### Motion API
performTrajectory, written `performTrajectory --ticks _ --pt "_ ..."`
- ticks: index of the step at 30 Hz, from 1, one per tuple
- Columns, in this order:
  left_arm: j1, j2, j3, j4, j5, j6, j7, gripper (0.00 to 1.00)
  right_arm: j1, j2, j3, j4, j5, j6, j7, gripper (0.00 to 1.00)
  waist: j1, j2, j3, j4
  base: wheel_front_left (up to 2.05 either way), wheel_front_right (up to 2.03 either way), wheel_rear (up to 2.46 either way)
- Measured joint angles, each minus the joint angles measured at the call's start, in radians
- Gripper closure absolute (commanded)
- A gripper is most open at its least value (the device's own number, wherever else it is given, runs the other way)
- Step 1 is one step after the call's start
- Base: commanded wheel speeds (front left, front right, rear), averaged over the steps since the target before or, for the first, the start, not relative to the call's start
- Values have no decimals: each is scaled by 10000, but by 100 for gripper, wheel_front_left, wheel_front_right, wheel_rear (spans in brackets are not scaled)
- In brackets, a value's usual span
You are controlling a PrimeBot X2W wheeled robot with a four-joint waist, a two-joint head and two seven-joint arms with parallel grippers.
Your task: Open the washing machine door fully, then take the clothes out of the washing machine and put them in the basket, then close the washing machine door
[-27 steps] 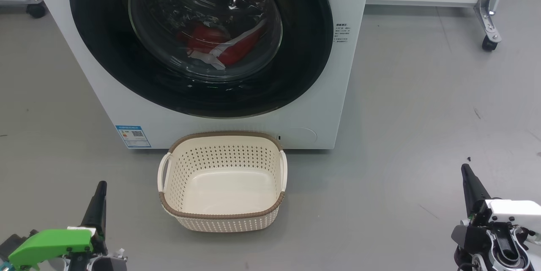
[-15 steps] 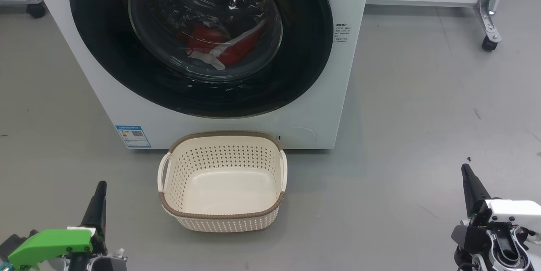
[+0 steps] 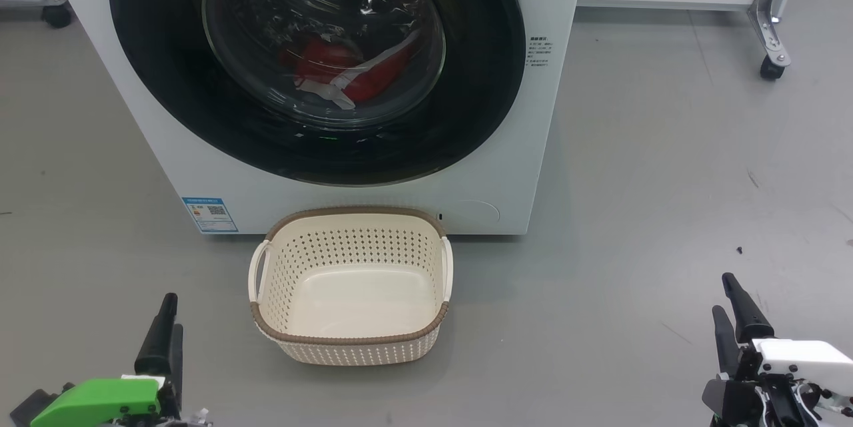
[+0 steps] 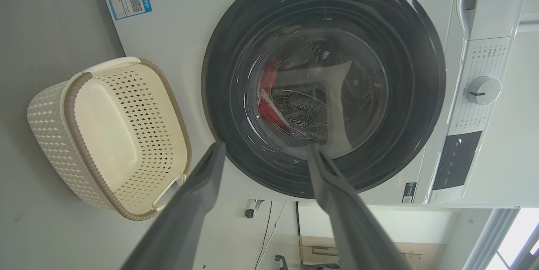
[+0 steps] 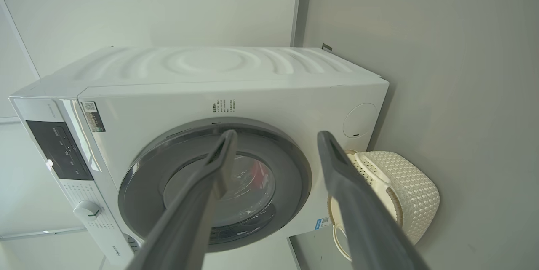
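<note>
Moved: both grippers sit lower in the head view than 0.9 s ago, and each now shows two dark fingers where one showed before; the machine, door and basket lie as they did.
Left gripper: the left gripper is at the lower left over the grey floor, well apart from the basket; its wrist view shows its fingers spread wide and holding nothing.
Right gripper: the right gripper is at the lower right, fingers likewise parted and empty.
Washing machine door: the washing machine door is closed flat against the washing machine.
Clothes: the clothes are red with white trim and lie inside the drum, seen through the glass bowl.
Basket: the basket stands upright and empty on the floor, just in front of the machine below the door.
Blue label: the blue label is on the front panel, low down on the robot's left of the basket.
Control dial: the control dial is on the panel above the door.
</note>
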State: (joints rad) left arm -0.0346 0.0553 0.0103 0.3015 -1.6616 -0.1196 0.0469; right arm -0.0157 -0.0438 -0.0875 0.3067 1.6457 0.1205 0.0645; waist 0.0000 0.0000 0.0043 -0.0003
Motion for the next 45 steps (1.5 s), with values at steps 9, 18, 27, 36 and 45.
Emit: performTrajectory --ticks 9,18,27,36,45 --pt "-10 -4 -46 -161 90 0 -219 0 -19 -2 48 -63 -138 0 -186 0 1 0 19 -1 0 0 0" --pt "-25 -10 -132 -267 209 0 -468 0 -74 -10 151 -121 -418 2 -410 0 1 1 37 2 0 0 0" --pt "-66 190 -537 -502 1235 0 -767 0 -177 -466 610 -173 -1572 2 -796 0 1 0 58 13 0 0 0" --pt "-111 683 -1108 -516 3233 -2 -1151 0 -404 -1106 1313 -138 -3776 2 -1264 0 1 0 68 23 0 0 0" --pt "-279 1049 -1624 -522 5273 203 -1452 0 -534 -1377 1965 -33 -5697 -334 -1530 0 1 1 51 46 0 0 0"
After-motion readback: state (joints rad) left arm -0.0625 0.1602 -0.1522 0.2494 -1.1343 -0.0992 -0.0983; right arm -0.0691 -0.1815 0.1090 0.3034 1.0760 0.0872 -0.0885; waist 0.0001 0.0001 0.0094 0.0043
